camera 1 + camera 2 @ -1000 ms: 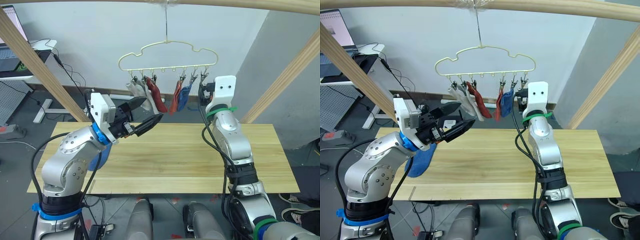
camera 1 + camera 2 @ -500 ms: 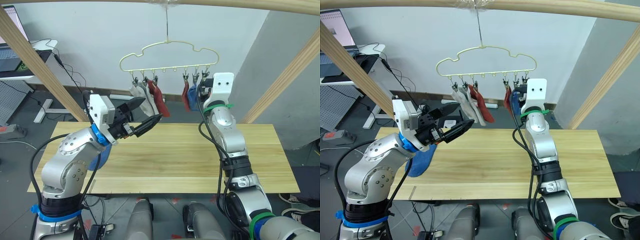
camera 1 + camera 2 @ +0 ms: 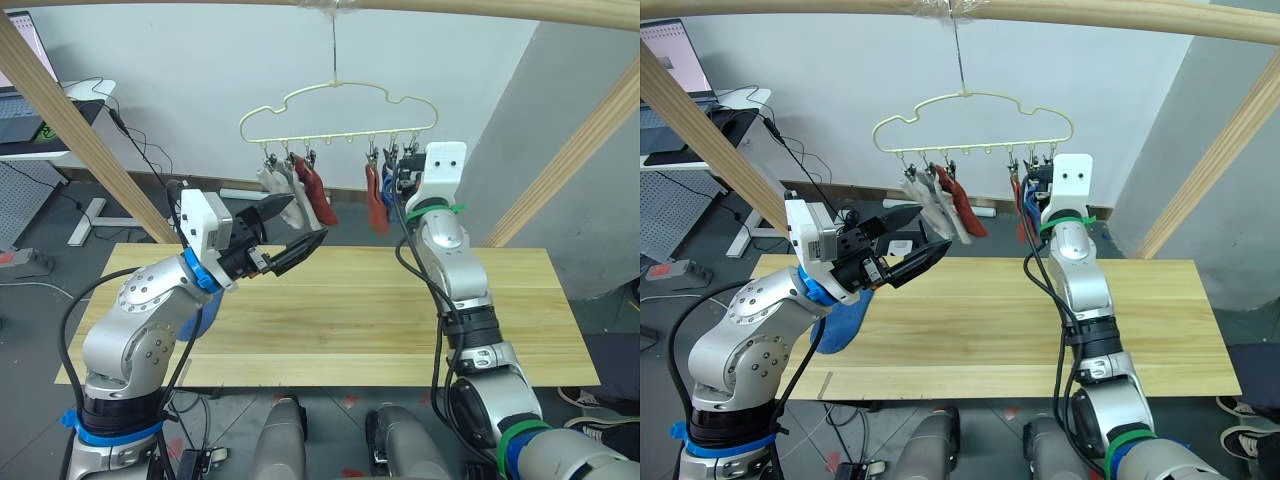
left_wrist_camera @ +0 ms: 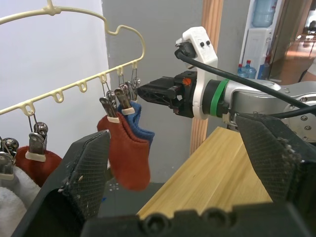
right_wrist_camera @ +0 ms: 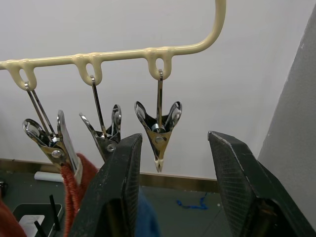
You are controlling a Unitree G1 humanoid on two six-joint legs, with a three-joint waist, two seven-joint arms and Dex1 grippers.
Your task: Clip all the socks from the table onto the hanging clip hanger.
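Observation:
The pale-yellow clip hanger (image 3: 337,100) hangs from the top bar. Two light grey socks (image 3: 278,190) and a rust-red sock (image 3: 315,195) hang at its left clips. Another rust-red sock (image 4: 129,158) and a blue sock (image 4: 142,132) hang toward its right end. My right gripper (image 5: 175,143) is raised and open, its fingers either side of the empty rightmost clip (image 5: 159,131) without touching it. My left gripper (image 3: 300,222) is open and empty, held above the table (image 3: 380,320) below the left socks. A second blue sock (image 3: 843,322) lies on the table's left end, partly hidden by my left arm.
A round-barred wooden frame surrounds the table, with slanted posts on the left (image 3: 90,150) and right (image 3: 570,160) and a top bar (image 3: 500,8). A desk with a laptop (image 3: 30,110) stands at the back left. Cables trail on the floor behind.
The right gripper has moved a little closer to the hanger's right end. The rust-red and blue socks there have swung toward it. The left arm has stayed put.

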